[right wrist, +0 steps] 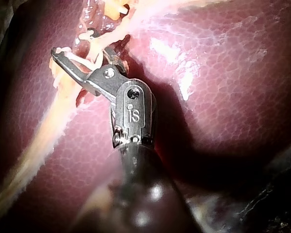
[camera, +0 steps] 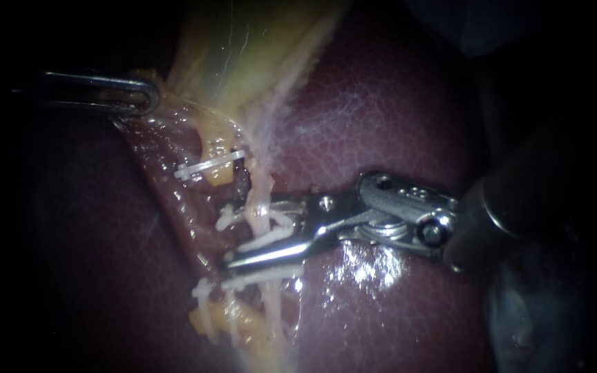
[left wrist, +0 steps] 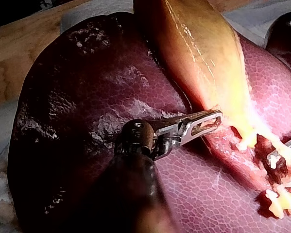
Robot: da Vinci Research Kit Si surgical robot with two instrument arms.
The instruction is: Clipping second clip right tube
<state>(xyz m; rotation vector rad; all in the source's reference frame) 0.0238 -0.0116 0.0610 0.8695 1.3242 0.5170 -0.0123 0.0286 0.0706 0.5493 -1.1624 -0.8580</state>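
Observation:
The pale right tube (camera: 262,188) runs down the cleft between the liver lobes. My right instrument (camera: 238,235) comes in from the right, its jaws partly apart on either side of this tube. They hold a white clip (camera: 265,238) across it. Just below the lower jaw, another white clip (camera: 257,280) sits on the same tube. In the right wrist view the right instrument (right wrist: 87,46) straddles the pale tube (right wrist: 82,77). My left instrument (camera: 148,97) at the upper left is shut on the gallbladder's (camera: 243,48) edge and holds it taut. The left wrist view shows this left instrument (left wrist: 211,121) too.
A white clip (camera: 209,168) lies across the tube to the left, above the right instrument's jaws. Dark red liver (camera: 381,103) surrounds the cleft on both sides, wet and shiny below the right instrument. Yellow fatty strands (camera: 233,321) hang at the cleft's lower end.

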